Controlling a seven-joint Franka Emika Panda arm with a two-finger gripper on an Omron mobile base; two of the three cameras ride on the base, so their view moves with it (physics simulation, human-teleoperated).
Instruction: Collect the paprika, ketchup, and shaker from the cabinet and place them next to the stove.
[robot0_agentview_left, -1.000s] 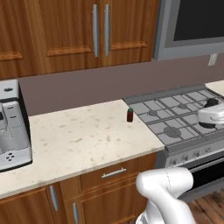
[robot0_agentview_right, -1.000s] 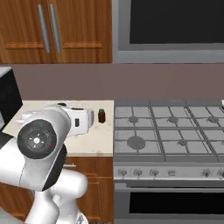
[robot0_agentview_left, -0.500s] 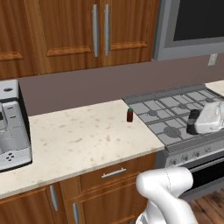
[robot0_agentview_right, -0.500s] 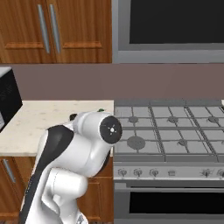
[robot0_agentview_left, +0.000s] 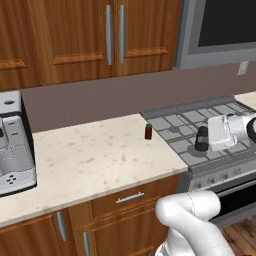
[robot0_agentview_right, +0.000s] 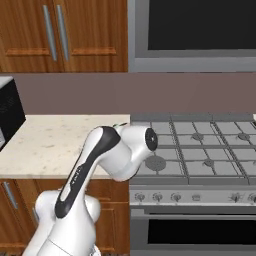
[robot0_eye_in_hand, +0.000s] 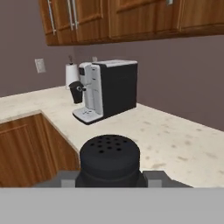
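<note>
The small black-grey shaker with a rounded, perforated top (robot0_eye_in_hand: 110, 161) is seen pinched between the two dark finger tips of the hand (robot0_eye_in_hand: 110, 179), whose fingers are pressed against its sides. In the left base view the same shaker (robot0_agentview_left: 202, 138) is shown held upright above the grey grates at the front left part of the grey gas stove (robot0_agentview_left: 186, 131), with the white hand (robot0_agentview_left: 206, 139) reaching in from the right side. Whether the base of the shaker touches the grate cannot be told.

The small squat dark-red paprika jar with a green lid (robot0_agentview_left: 148, 131) is found standing upright on the speckled cream stone bench (robot0_agentview_left: 95, 160), at its right edge near the back, just beside the left edge of the stove.

A silver and black coffee machine (robot0_agentview_left: 13, 145) is placed at the left end of the bench, and it is seen again in the hand view (robot0_eye_in_hand: 106, 89) against the mauve wall, with a white paper-towel roll (robot0_eye_in_hand: 71, 74) just behind it. Brown wooden wall cabinets with long metal handles (robot0_agentview_left: 114, 35) are mounted above the bench, and a dark-fronted microwave with a grey frame (robot0_agentview_right: 195, 32) is mounted above the stove. Wooden drawers with metal pulls (robot0_agentview_left: 130, 198) are fitted beneath the bench.
</note>
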